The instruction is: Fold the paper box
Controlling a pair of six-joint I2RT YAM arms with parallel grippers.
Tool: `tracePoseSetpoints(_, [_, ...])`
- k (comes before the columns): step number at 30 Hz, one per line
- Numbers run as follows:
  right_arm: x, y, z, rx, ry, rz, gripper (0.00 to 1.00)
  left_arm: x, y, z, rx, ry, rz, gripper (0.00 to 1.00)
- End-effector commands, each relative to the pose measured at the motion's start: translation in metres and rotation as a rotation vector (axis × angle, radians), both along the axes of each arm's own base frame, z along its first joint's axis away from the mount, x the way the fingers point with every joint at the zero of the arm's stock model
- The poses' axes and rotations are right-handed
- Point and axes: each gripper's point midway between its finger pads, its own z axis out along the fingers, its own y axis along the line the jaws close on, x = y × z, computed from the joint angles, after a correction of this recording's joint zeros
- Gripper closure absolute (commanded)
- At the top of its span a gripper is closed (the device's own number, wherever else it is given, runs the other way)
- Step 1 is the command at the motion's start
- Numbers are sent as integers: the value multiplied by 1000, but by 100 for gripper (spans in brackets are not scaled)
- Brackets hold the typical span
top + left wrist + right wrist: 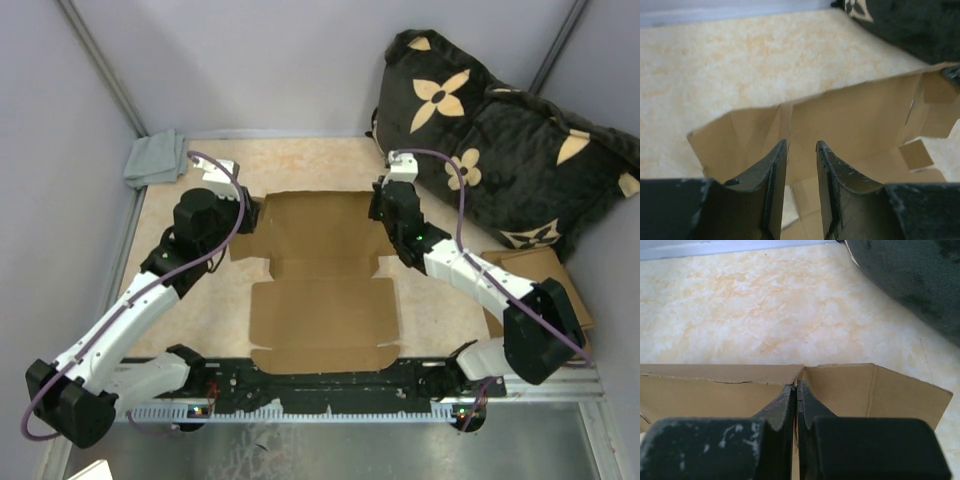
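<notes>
- One paper box (325,285), plain brown die-cut cardboard with crease lines, notches and tabs, lies opened out mid-counter between the two arms; the wrist views show its far end bent upward.
- Two white-and-black arms reach in from the near edge, one to each far corner of the box.
- Left gripper (800,145): two dark, scuffed, curved fingers (775,185) with a plain gap between them, jaws released, tips at a raised flap.
- Right gripper (797,385): jaws clenched tight, tips against the upper edge of a raised flap; whether cardboard is caught between them cannot be told.
- One counter (320,165), smooth, mottled cream and orange like stone.
- One black plush cushion (500,150) with tan flower shapes leans at the far right corner.
- One folded grey cloth (152,158) sits at the far left corner.
- One pile of flat brown cardboard sheets (545,270) lies at the right, under the right arm; the sheets cannot be counted.
</notes>
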Motion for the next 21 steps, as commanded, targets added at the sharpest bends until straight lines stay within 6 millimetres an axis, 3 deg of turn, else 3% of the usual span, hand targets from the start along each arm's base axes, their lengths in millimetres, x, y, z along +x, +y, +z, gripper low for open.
tracePoseSetpoints(1, [-3, -4, 58, 171, -176, -39, 100, -19, 6, -31, -17, 90, 9, 64])
tracePoseSetpoints(9, [-16, 0, 55, 179, -167, 21, 100, -16, 6, -34, -54, 73, 32, 65])
tracePoseSetpoints(16, [-24, -2, 44, 178, -147, 30, 100, -11, -5, -24, -89, 78, 5, 66])
tracePoseSetpoints(21, [-26, -5, 41, 185, -143, 18, 100, -13, -11, -28, -104, 116, -15, 67])
